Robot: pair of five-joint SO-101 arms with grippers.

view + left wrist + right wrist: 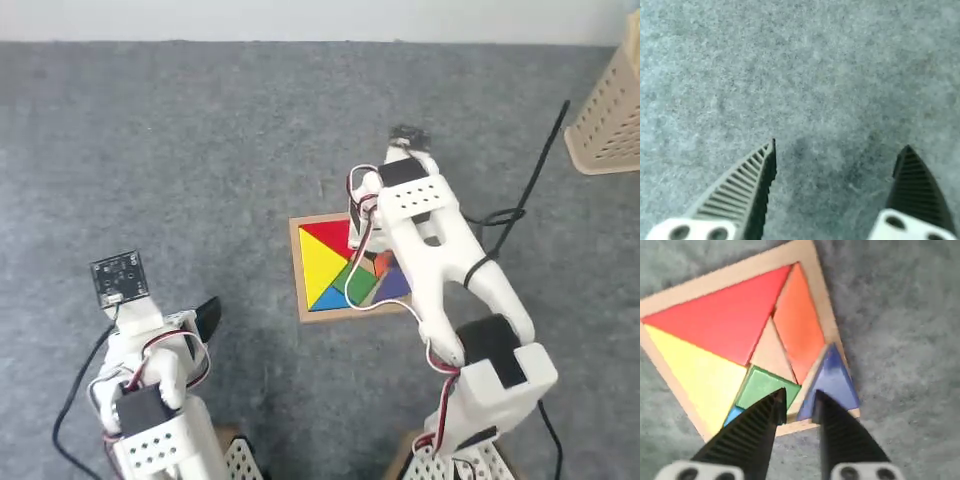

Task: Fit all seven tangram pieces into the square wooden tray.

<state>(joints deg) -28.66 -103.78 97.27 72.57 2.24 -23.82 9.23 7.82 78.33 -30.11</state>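
- High view: the square wooden tray (298, 270) is lying near the centre of the grey worktop (150, 140), and the right arm (430, 240) is hanging over its 3 o'clock side.
- A purple triangle (393, 285) is showing at the tray's 4 o'clock corner.
- The left arm (150, 400) is standing well apart at 8 o'clock from the tray, and a slatted basket (610, 110) is sitting well apart at 2 o'clock.
- Left wrist view: the left claw (837, 155) is hanging wide open over bare worktop, carrying nothing.
- Right wrist view: the right claw (799, 402) is hovering over the tray's rim, its fingers standing narrowly apart with nothing between them.
- The red triangle (725, 320), yellow triangle (700, 375), orange piece (800, 325), tan triangle (771, 355), green square (762, 387) and blue piece (732, 416) are lying flat inside.
- The purple triangle is riding on the rim just beside the orange piece and appears tilted, not seated.
- Judgement: the purple triangle is looking thin, rigid and light, and its painted faces are likely slick.
- Pinching across its two short edges, or pressing down on the raised corner, is looking safest; a loose grip is risking a slide.
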